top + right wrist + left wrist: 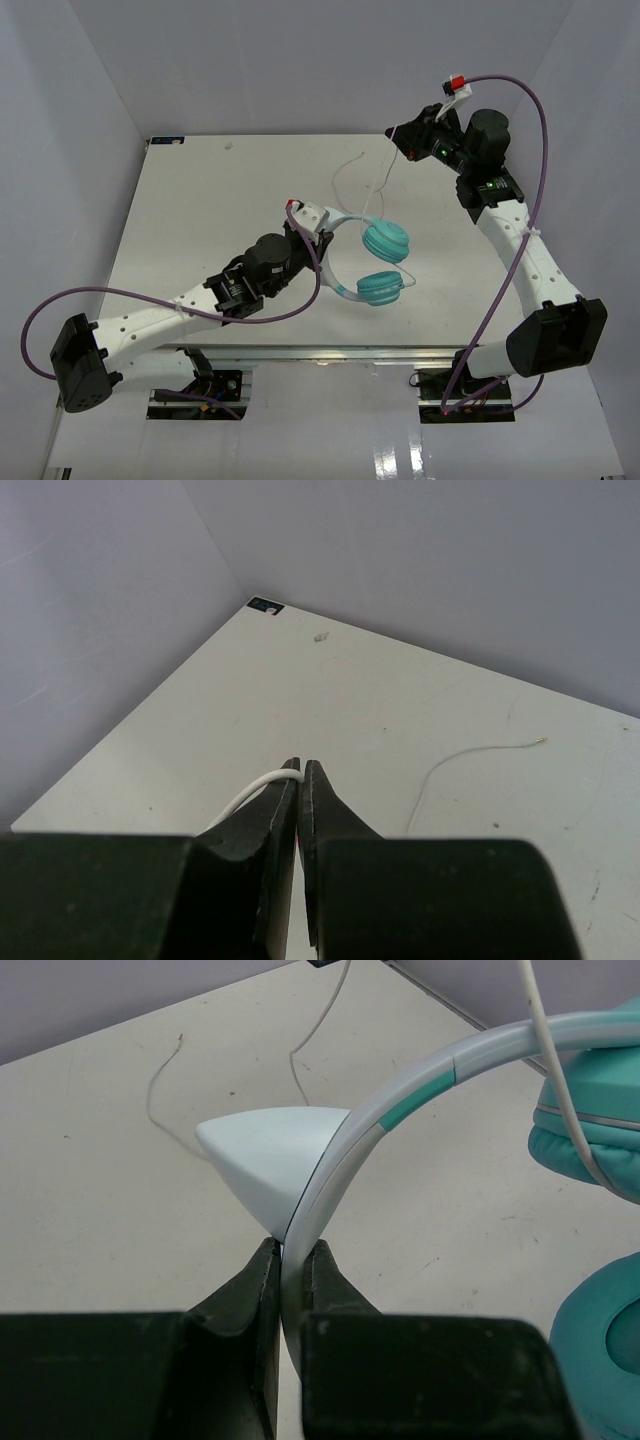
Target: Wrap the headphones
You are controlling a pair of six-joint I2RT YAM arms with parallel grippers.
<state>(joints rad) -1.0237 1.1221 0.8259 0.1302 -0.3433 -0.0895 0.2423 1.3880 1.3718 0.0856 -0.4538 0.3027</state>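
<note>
The headphones hang above mid-table with two teal ear cups [385,240] [380,288] and a pale headband [333,262]. My left gripper [318,232] is shut on the headband [400,1090], pinched between the fingertips [292,1250]. The cups show at the right of the left wrist view [590,1140]. The thin white cord [385,185] rises from the cups to my right gripper [405,140], held above the table's far right. That gripper [302,767] is shut on the cord [245,795]. The cord's free end [470,755] lies loose on the table.
Pale walls close in the white table [200,220] at the back and both sides. A small black tag [165,141] sits at the far left corner. Purple robot cables [540,130] loop beside each arm.
</note>
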